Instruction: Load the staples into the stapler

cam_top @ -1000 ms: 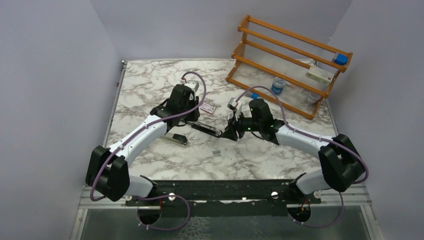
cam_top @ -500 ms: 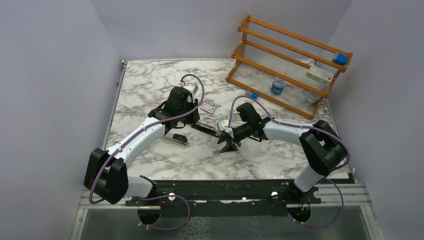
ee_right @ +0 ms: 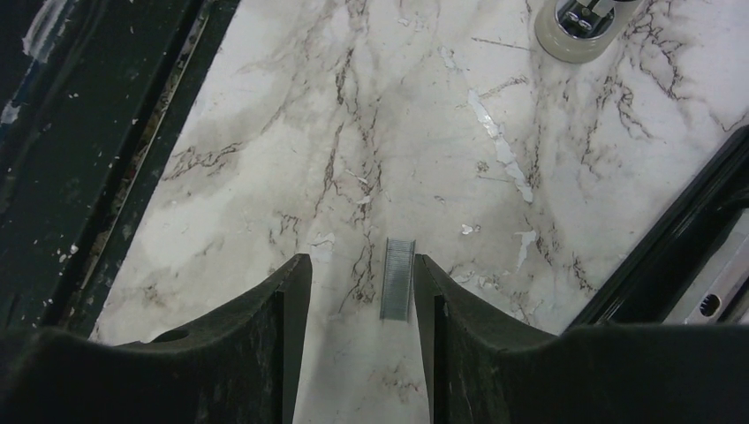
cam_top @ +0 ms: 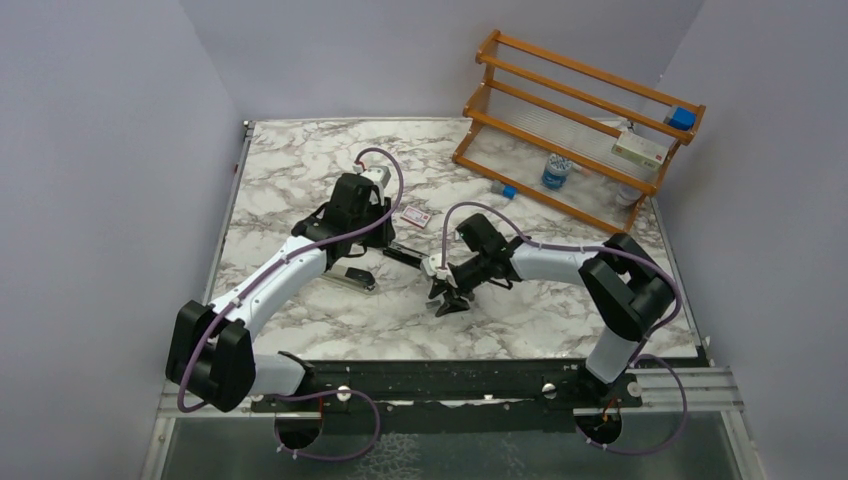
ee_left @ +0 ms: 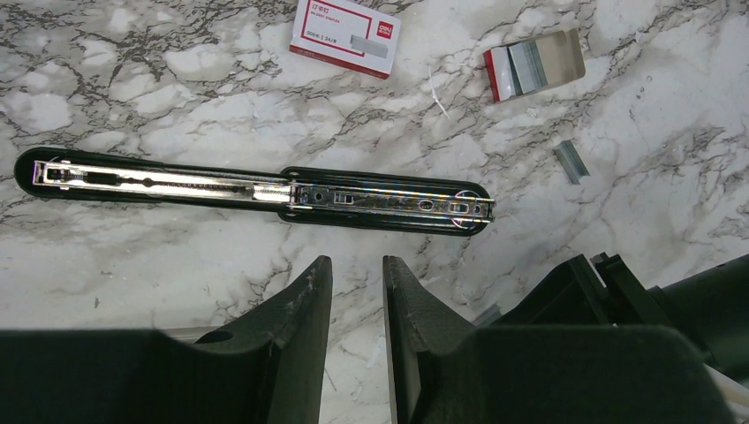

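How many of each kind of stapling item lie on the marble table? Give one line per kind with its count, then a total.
staplers: 2
labelled staple box: 1
opened staple pack: 1
loose staple strips: 2
Total: 6

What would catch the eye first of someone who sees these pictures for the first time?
The black stapler lies opened flat on the marble table, silver channel up, just ahead of the left gripper. The right gripper stands open astride a short staple strip lying on the table. An orange wooden rack stands at the table's far right corner.
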Robot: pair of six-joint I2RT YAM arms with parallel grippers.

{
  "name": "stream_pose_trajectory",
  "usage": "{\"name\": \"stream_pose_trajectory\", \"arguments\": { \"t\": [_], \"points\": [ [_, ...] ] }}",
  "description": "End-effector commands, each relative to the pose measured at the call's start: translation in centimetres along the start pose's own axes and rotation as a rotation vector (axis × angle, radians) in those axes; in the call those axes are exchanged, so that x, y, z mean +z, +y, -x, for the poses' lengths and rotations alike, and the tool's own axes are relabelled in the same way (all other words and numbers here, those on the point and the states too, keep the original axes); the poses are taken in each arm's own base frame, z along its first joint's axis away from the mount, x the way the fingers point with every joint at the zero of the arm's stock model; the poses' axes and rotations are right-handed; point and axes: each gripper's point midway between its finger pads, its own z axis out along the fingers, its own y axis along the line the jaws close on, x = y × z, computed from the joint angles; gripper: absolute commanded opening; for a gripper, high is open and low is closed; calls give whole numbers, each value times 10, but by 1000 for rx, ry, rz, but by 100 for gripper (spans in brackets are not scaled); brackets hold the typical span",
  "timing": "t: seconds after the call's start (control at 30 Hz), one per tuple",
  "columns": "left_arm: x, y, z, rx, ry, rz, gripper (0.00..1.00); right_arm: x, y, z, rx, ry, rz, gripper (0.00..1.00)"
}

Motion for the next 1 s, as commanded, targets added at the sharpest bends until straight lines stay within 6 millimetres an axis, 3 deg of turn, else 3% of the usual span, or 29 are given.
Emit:
{"name": "stream_pose_trajectory", "arguments": {
  "t": [0.0,0.53,0.97],
  "points": [
    [-7,-2,5,0,-25,-18,30,2,-13,-2,-27,31,-40,50],
    [-8,1,5,-10,-30,-11,30,-1,-8,-15,49,155,19,49],
    [-16,15,7,-36,-68,52,30,2,-12,-36,62,256,0,49]
  ]
}}
